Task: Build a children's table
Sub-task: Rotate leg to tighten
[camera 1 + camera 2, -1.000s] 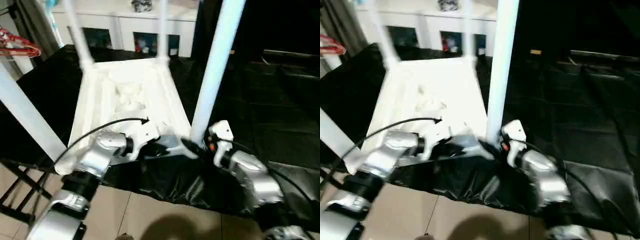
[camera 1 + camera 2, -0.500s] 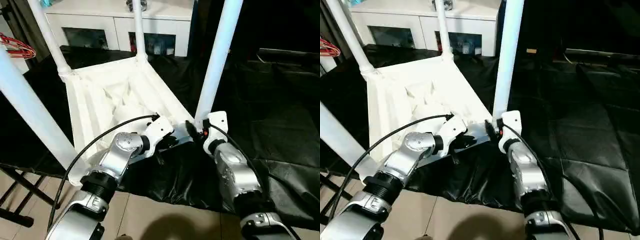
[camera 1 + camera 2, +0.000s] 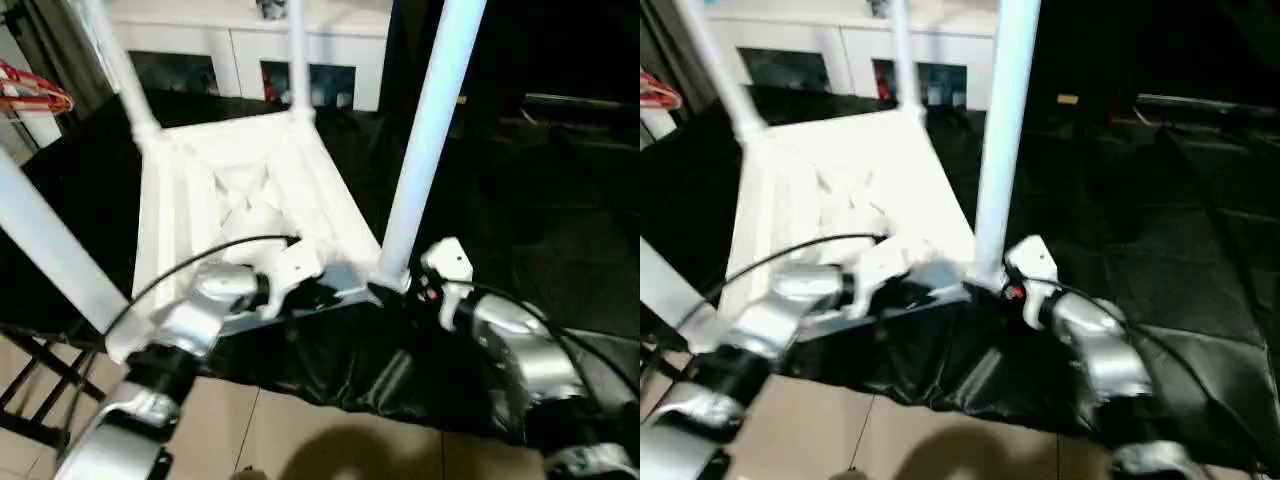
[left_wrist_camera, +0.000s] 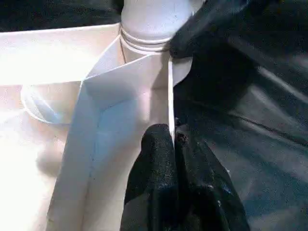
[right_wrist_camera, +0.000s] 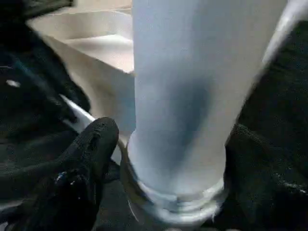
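The children's table (image 3: 240, 190) lies upside down on a black-covered bench (image 3: 560, 250), legs cut off above. The left gripper (image 4: 172, 139) is clamped on the top's near rim. The right gripper (image 5: 159, 159) straddles the near-right leg (image 3: 425, 140); its grip cannot be determined.
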Controlling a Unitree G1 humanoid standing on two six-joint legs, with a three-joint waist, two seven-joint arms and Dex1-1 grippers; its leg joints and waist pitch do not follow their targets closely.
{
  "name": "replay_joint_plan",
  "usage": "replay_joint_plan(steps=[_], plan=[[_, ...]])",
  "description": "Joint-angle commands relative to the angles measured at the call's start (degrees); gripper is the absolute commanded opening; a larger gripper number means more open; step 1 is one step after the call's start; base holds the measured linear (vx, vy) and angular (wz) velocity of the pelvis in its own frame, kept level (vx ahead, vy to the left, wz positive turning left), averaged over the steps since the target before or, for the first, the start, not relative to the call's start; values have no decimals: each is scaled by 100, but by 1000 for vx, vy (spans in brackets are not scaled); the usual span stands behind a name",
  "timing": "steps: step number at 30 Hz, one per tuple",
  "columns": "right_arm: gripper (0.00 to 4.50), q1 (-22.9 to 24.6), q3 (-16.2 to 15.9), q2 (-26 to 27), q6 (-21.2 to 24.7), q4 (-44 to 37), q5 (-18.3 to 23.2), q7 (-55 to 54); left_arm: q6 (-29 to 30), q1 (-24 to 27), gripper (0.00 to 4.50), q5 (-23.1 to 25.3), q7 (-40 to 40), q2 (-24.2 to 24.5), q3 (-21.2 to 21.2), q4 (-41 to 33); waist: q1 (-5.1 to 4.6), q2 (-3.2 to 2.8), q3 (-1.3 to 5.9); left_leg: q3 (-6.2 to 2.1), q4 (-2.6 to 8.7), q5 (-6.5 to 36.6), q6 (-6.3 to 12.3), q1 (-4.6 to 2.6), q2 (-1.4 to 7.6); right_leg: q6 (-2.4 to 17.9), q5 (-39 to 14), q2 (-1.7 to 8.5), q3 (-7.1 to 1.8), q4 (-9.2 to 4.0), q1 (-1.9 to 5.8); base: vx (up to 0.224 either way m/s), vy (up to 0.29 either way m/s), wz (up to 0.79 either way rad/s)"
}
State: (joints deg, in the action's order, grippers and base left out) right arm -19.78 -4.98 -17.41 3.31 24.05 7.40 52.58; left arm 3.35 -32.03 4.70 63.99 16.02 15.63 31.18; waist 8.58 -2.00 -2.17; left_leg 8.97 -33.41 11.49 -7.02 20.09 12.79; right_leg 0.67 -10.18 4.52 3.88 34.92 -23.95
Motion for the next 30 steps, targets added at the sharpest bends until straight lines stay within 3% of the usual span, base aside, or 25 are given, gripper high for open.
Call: replay_joint_plan(steps=[1,3,7,9,13,21,25,30], plan=[[361,20,-486,35,113,-308,250,760,-263,-134,0,-220,257,-77,116,-215,1,20,326,78,380,986,410,39,8,1190,-874,278,-214,-384,380,0,0,0],[361,11,-533,-105,173,-371,323,1049,-310,-145,0,-302,507,47,114,-194,14,3,334,74,373,963,413,44,16,1209,-788,281,-213,-370,375,0,0,0],[361,-7,-565,-309,330,-481,444,1531,-471,-246,0,-314,830,255,113,-5,44,50,339,83,366,912,416,42,17,1254,-723,282,-212,-359,376,0,0,0],[361,-3,-591,-345,340,-489,442,1602,-501,-274,0,-302,860,285,110,48,67,35,336,80,365,910,399,44,17,1229,-806,289,-213,-362,374,0,0,0],[361,23,-695,-417,338,-463,358,1715,-622,-357,0,-255,891,357,106,228,86,92,336,84,370,866,343,38,13,1150,-952,298,-219,-370,370,0,0,0],[298,21,-829,-513,384,-436,278,1840,-701,-410,0,-245,868,368,96,400,130,75,336,81,359,782,350,52,12,1123,-922,300,-218,-358,369,0,0,0],[261,25,-859,-524,314,-348,232,1827,-736,-432,0,-238,801,341,108,476,143,96,335,82,360,788,342,51,8,1097,-999,301,-216,-363,369,0,0,0],[244,54,-893,-521,313,-373,239,1797,-747,-420,0,-228,759,372,78,509,157,67,342,77,357,790,325,46,14,1108,-947,303,-216,-354,367,0,0,0]])
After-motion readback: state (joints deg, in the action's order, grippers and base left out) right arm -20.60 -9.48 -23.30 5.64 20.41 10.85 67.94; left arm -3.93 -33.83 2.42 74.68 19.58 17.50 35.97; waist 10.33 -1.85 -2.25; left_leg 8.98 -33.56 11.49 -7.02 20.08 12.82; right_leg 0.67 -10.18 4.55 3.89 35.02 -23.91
